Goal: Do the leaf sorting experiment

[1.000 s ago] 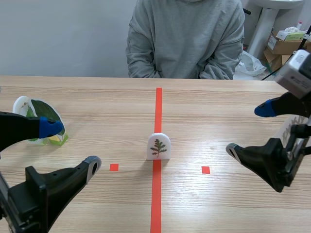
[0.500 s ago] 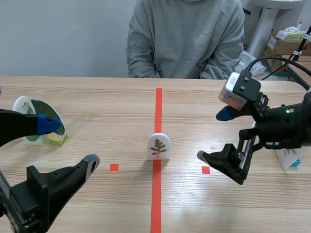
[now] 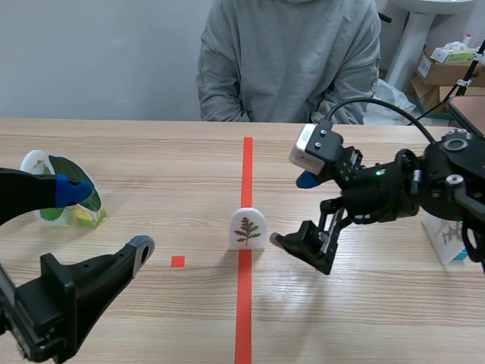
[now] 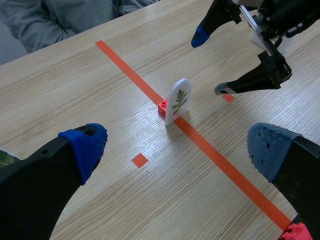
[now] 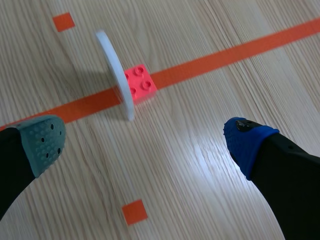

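White arched leaf card [image 3: 248,228] stands against a red brick [image 5: 138,84] on the tape line [image 3: 244,303], midway between the counter's [image 3: 379,318] left and right edges. The right tool [image 3: 292,211], spread wide just beside it, should square its pads [image 5: 45,142] to the card's faces and close gently, lest it tip.

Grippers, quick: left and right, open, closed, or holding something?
Left gripper: jaws open, holding nothing.
Right gripper: jaws open, holding nothing.
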You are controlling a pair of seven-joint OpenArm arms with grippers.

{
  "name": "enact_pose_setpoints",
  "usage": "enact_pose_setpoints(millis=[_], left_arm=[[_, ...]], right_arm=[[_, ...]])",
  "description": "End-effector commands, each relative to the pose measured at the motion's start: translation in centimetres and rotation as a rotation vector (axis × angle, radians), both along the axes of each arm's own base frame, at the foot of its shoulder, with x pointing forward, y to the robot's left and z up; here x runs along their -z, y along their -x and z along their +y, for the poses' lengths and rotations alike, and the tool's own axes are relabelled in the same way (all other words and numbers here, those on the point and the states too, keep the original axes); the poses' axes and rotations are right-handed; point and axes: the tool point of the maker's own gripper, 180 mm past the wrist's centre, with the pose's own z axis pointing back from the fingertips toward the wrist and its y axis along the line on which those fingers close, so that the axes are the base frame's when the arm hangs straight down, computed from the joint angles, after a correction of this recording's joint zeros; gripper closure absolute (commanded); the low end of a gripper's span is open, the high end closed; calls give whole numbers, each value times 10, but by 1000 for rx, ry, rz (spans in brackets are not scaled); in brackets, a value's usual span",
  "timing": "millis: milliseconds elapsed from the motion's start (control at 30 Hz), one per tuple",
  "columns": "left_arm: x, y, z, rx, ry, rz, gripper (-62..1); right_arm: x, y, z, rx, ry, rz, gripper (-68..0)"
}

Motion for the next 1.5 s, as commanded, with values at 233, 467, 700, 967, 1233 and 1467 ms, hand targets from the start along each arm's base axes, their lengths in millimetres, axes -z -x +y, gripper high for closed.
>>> enact_pose_setpoints(millis=[233, 467, 700, 967, 1233, 1467], left_arm=[[-3, 0, 0, -11, 23, -7, -600], [-3, 0, 0, -11, 23, -7, -600], [-3, 0, 0, -11, 23, -8, -600], [-3, 0, 0, -11, 23, -8, -600], [-3, 0, 0, -11, 23, -8, -600], [-3, 0, 0, -11, 23, -8, -600]], right_arm=[[9, -5, 32, -71, 16, -45, -679], [20, -5, 51, -63, -4, -37, -679], [20, -10, 60, -33, -30, -43, -679], [20, -12, 59, -23, -30, -50, -398], [19, -12, 59, -24, -36, -52, -225], [19, -12, 59, -24, -36, -51, -83]])
